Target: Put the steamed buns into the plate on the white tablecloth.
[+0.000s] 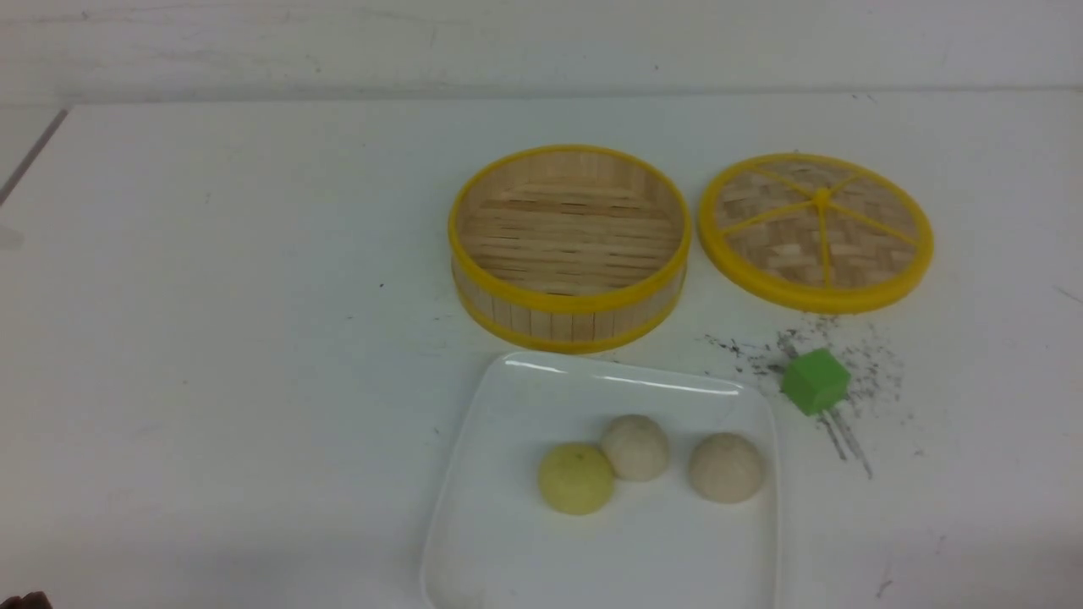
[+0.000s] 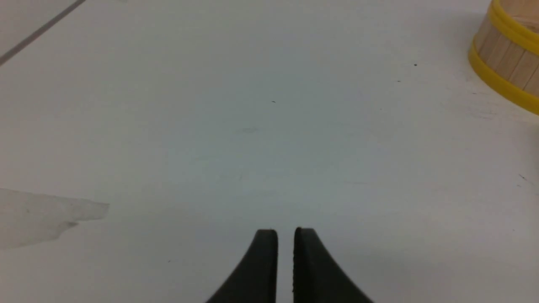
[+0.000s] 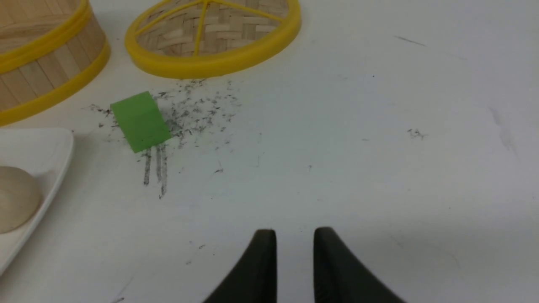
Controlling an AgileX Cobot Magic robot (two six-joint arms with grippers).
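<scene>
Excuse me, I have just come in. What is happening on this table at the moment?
Nothing is being handled right now. All three steamed buns sit in the white plate on the tablecloth. The bamboo steamer behind the plate is empty, with its lid lying beside it and a green cube nearby. The left gripper is nearly shut and the right gripper is slightly open; both hold nothing over bare cloth.
</scene>
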